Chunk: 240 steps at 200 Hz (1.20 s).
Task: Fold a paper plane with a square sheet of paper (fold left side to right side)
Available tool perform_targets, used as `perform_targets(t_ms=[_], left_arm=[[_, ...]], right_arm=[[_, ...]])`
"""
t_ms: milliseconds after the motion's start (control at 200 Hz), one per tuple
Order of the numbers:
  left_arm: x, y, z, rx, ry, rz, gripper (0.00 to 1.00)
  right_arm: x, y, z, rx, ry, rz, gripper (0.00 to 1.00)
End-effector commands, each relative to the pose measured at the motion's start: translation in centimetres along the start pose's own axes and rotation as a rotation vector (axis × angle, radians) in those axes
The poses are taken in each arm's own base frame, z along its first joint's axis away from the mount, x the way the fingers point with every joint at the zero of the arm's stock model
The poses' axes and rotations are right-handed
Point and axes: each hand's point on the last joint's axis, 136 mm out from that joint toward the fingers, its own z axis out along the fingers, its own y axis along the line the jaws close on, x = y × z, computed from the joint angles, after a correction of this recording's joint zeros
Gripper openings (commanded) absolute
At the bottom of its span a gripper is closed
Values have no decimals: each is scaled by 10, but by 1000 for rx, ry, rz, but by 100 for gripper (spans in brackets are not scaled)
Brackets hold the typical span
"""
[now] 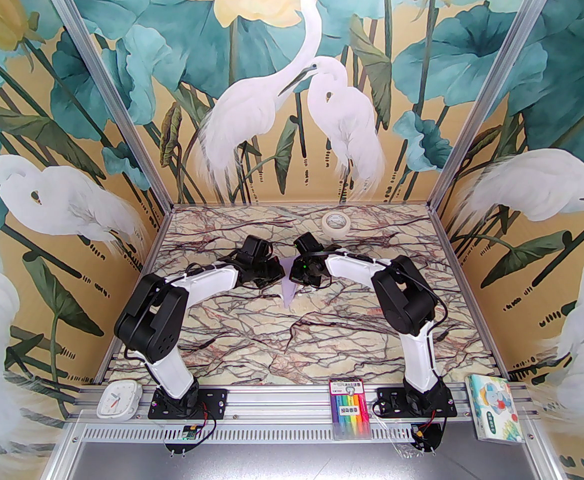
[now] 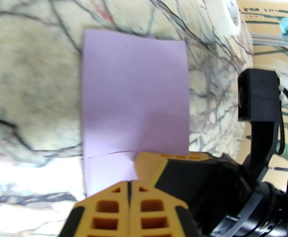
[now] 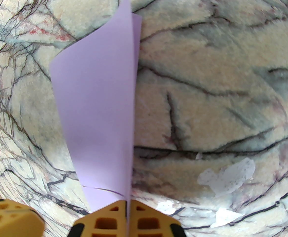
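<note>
Square sheet of paper (image 3: 97, 102), nearside of tape roll (image 1: 335, 224): side-to-side fold underway. Right gripper (image 3: 127, 206) pinches raised flap; left gripper (image 2: 129, 189) pressed together alongside. Next: flatten, crease.

Mid-table (image 1: 292, 348), the two arms reach in from either side. The left gripper (image 2: 129, 184) and the right gripper (image 3: 127, 202) sit close together, tips nearly touching, with the sheet (image 3: 97, 107) between them. The sheet stands on edge, pinched in the right gripper's closed jaws and running away from them above the table. The left gripper's closed tips sit at the sheet's near end, just left of a right-gripper finger. Behind the pair, slightly right and near the back wall, lies a tape roll (image 1: 335, 223). Along the near rail (image 1: 271, 403) are three things: a clock (image 1: 116, 400) left of the left base, a marker pack (image 1: 350, 408) between the bases, and a tissue pack (image 1: 492, 407) right of the right base.
</note>
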Motion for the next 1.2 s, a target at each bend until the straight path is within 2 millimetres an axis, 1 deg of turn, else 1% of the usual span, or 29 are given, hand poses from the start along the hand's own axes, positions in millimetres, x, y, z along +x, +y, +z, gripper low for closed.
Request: perform_targets(t_ms=[0, 385, 560, 665, 710, 750, 820, 850, 930, 1020, 1125, 1195], left_arm=[[12, 12, 17, 11, 61, -44, 0], [17, 43, 32, -93, 78, -73, 0], [23, 59, 39, -155, 103, -96, 0], [25, 66, 40, -195, 115, -105, 0], [25, 67, 39, -209, 114, -106, 0], [25, 69, 39, -222, 114, -104, 0], [25, 72, 38, -247, 118, -105, 0], [26, 72, 39, -251, 120, -103, 0], [27, 73, 40, -255, 125, -106, 0], [28, 72, 40, -253, 127, -110, 0], [28, 71, 41, -247, 128, -112, 0], [29, 70, 41, -242, 131, -111, 0]], right_arm=[[-2, 3, -7, -10, -15, 12, 0], [-1, 3, -5, -15, -11, 11, 0], [-2, 8, -8, -37, -21, -3, 0], [-5, 12, -13, -54, -34, -20, 6], [-6, 13, -14, -62, -39, -24, 10], [-8, 13, -16, -67, -45, -28, 18], [-11, 15, -22, -88, -59, -32, 22], [-13, 17, -25, -108, -65, -37, 26], [-17, 18, -31, -150, -80, -42, 33], [-23, 13, -40, -178, -104, -40, 37], [-29, 6, -47, -228, -124, -26, 38], [-30, 8, -51, -284, -131, -32, 39]])
